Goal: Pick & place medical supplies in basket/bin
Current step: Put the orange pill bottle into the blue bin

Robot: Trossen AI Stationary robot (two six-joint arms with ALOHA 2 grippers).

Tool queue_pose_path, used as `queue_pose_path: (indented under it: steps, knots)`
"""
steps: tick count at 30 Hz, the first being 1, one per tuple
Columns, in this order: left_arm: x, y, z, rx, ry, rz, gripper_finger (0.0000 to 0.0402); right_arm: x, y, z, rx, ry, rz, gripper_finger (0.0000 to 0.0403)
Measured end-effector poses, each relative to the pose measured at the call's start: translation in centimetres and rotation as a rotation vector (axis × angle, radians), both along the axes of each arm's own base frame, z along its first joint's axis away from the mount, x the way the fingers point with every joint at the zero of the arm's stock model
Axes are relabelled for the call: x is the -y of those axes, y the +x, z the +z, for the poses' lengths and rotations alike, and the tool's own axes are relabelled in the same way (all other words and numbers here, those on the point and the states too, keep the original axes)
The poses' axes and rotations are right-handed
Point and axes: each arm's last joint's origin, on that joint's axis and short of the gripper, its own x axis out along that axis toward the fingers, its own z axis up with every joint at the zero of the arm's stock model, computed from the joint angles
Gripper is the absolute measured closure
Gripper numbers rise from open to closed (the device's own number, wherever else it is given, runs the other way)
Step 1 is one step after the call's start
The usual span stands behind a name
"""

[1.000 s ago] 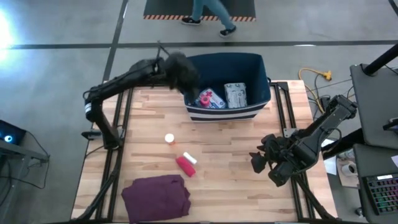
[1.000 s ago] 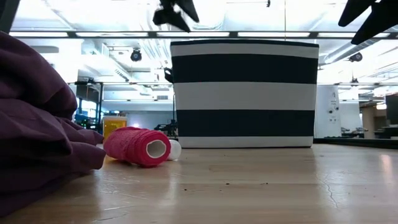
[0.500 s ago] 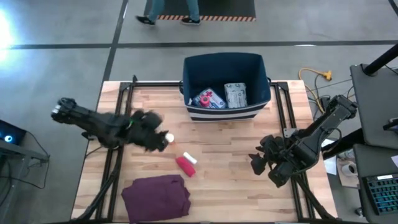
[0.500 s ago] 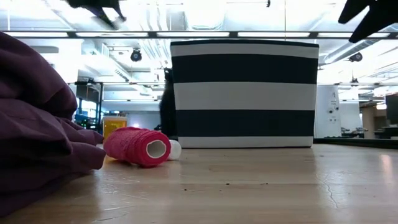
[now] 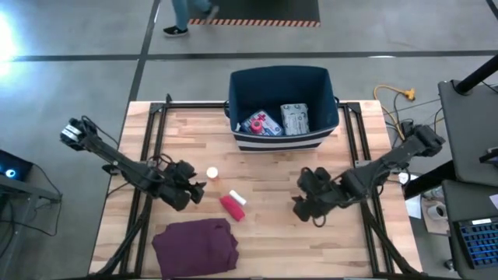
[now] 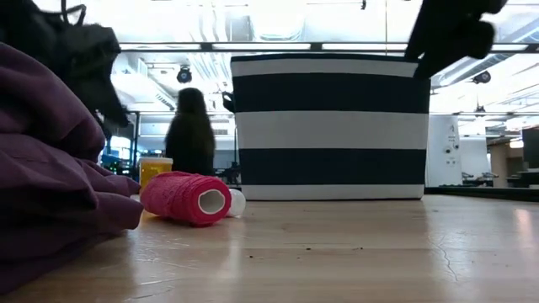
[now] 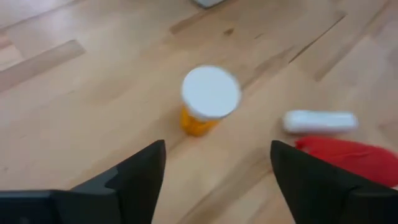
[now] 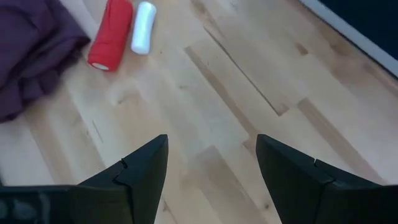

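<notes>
Wooden table (image 5: pixel 272 225) is hosting both arms: left gripper (image 5: pixel 194 189), jaws spread and empty, is hovering beside an orange bottle (image 7: pixel 208 102) (white cap); right gripper (image 5: pixel 302 204) is hanging agape over bare planks. Red roll (image 5: pixel 230 207) and white roll (image 5: pixel 237 197) are lying outside the striped bin (image 5: pixel 280 140).

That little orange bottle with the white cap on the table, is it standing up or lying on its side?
Standing upright. The bottle shows its round white cap facing up with the orange body beneath it, and in the high view only the cap's circle is visible.
</notes>
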Motion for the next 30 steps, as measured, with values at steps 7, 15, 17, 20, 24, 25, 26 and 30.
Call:
queue_pose_path:
  steps: [7, 15, 17, 20, 24, 25, 26, 30]
  knots:
    - [0.0, 0.1, -2.4, -0.129, 0.130, -0.114, 0.0084, 1.1, 2.2, -0.8, -0.075, -0.007, 0.037, 0.0170]
    - [0.1, 0.7, -5.1, -0.042, 0.247, -0.070, 0.0081, 1.9, 3.5, -2.2, -0.149, 0.042, 0.026, 0.0170]
    - [-0.2, 0.4, -6.1, -0.025, 0.260, -0.030, 0.0081, 1.9, 3.7, -2.4, -0.165, 0.063, 0.024, 0.0170]
    - [-0.3, 0.3, -7.3, 0.033, 0.227, -0.015, 0.0081, 2.1, 3.9, -2.7, -0.188, 0.094, 0.028, 0.0170]
    - [-0.3, 0.5, -8.0, 0.127, 0.236, -0.005, 0.0081, 2.5, 4.0, -2.9, -0.203, 0.123, 0.015, 0.0170]
    - [-0.3, 0.5, -8.1, 0.137, 0.252, 0.003, 0.0081, 2.6, 4.1, -2.9, -0.202, 0.127, 0.011, 0.0170]
    - [-0.3, 0.6, -8.2, 0.143, 0.267, 0.010, 0.0081, 2.8, 4.1, -2.9, -0.204, 0.128, 0.004, 0.0170]
    - [-0.3, 0.7, -8.9, 0.116, 0.302, 0.012, 0.0081, 3.4, 4.3, -2.9, -0.206, 0.140, -0.016, 0.0170]
